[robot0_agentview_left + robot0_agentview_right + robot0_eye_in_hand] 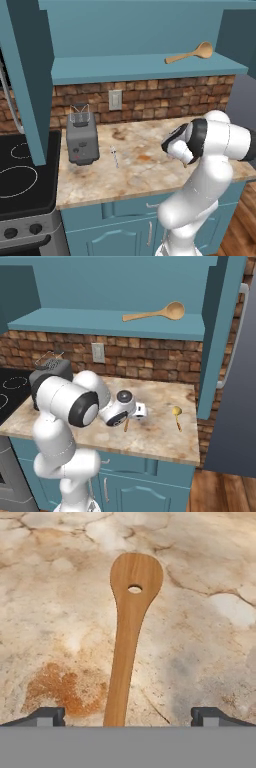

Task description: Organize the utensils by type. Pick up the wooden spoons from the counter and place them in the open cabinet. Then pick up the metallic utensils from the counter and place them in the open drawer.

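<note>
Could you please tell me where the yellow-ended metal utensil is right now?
In the right base view the yellow-ended metal utensil lies flat on the counter, right of the gripper, near the open cabinet door.

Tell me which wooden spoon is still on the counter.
The one with the hole in its bowl, lying flat on the counter between the open gripper fingertips. The other wooden spoon already rests on the cabinet shelf.

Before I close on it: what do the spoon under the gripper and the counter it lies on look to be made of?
The spoon looks like wood: warm light brown with lengthwise grain, matt, a small hole in its bowl. The counter looks like polished stone: beige marbling with dark veins and a rusty brown patch. Being rendered, both are judged by texture alone.
</note>
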{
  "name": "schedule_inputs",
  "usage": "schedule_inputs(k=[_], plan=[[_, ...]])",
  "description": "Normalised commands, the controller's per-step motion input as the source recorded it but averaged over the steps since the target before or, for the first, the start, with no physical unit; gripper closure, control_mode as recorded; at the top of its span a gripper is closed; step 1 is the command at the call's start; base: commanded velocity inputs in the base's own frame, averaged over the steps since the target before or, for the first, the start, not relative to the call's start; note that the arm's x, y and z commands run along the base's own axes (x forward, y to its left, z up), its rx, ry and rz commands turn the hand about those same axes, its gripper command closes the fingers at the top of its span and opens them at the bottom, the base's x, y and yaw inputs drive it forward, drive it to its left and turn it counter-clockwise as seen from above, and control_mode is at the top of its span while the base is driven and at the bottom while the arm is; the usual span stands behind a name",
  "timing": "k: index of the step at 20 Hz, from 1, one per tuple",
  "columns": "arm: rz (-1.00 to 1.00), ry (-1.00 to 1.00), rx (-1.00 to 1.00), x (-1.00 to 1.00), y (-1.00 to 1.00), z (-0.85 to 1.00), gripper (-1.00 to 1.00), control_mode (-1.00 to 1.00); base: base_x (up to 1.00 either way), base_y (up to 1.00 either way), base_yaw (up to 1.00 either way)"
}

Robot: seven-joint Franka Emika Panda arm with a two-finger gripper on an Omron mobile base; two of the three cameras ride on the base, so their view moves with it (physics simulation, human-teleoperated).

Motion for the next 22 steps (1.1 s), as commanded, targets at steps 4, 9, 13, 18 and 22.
schedule_inputs(k=[4, 9, 13, 18, 22], plan=[[0.00, 0.00, 0.00, 0.11, 0.00, -0.39, -1.00, -1.00, 0.00, 0.00, 0.00], [0.00, 0.00, 0.01, 0.08, 0.00, -0.44, -1.00, -1.00, 0.00, 0.00, 0.00], [0.00, 0.00, 0.03, 0.01, 0.00, -0.59, 1.00, -1.00, 0.00, 0.00, 0.00], [0.00, 0.00, 0.03, 0.00, 0.00, -0.63, 1.00, -1.00, 0.00, 0.00, 0.00], [0.00, 0.00, 0.00, 0.00, 0.00, -0.61, 1.00, -1.00, 0.00, 0.00, 0.00]])
